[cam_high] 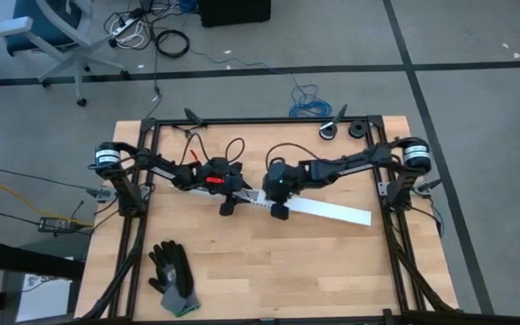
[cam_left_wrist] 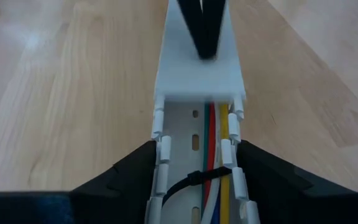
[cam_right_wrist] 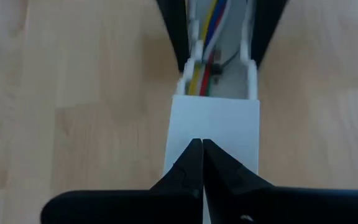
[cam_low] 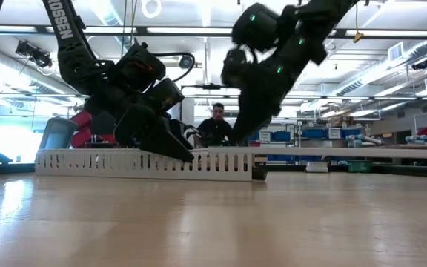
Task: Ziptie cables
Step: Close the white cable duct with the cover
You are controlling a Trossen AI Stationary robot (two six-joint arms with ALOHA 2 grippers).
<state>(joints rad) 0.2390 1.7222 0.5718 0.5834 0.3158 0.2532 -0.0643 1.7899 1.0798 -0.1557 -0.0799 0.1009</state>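
With the ziptie (cam_left_wrist: 194, 179) already looping the cables (cam_left_wrist: 217, 134) in the slotted duct (cam_left_wrist: 194, 134), the left gripper (cam_left_wrist: 194, 186) is straddling the duct, fingers spread, while the right gripper (cam_right_wrist: 202, 163), pressed together, is resting on the cover (cam_right_wrist: 213, 121), likely to slide it.

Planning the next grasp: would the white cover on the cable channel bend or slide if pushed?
The white cover looks thin and flat, so probably light and a little flexible. Its surface seems smooth, so it may slide along the slotted channel it sits on.
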